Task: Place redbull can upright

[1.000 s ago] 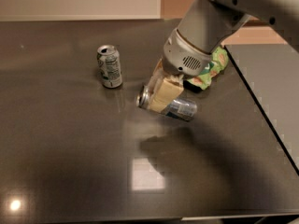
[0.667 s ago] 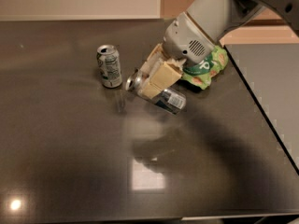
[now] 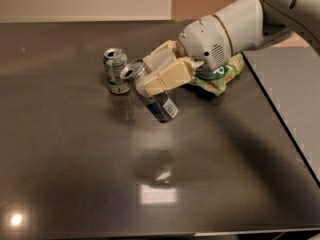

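Mid-frame, above the dark glossy tabletop (image 3: 75, 184), the slim silver-and-blue redbull can (image 3: 162, 106) hangs tilted, its top toward the upper left. The cream-fingered gripper (image 3: 152, 76) clamps its body, likely to tip it upright. Behind stand a short white-and-green can (image 3: 115, 71) and, to the right, a crinkled green bag (image 3: 220, 79).

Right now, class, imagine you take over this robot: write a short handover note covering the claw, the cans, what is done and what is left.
Claw: shut on the redbull can, over the middle of the table.
Redbull can: tilted, top toward upper left, base apparently off the surface.
White-and-green can: upright, just left of the claw. Green bag behind the claw.
Done: can grasped, partly tipped up.
Left: bring it vertical, set it down, release.
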You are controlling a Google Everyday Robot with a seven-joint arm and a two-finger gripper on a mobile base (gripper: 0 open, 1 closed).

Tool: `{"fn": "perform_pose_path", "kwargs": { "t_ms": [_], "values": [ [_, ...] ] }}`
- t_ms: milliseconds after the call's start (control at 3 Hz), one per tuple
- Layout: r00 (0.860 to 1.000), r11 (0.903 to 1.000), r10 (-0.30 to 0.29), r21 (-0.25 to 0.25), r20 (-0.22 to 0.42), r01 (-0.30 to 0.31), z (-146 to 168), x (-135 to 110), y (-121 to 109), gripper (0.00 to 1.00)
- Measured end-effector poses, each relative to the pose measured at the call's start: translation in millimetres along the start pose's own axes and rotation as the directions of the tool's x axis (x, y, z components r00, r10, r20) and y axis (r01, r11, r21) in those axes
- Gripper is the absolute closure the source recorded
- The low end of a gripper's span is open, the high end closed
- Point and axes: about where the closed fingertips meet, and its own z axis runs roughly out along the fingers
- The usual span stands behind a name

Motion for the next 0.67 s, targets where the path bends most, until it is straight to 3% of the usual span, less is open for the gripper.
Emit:
{"fn": "perform_pose_path", "kwargs": {
  "t_ms": [333,667],
  "values": [
    [0.988,0.9998,-0.003,-0.017,0.152,0.006,-4,7,7,1.00],
    [0.965,0.9999,-0.001,-0.015,0.262,0.005,-8,19,10,1.00]
  ]
}}
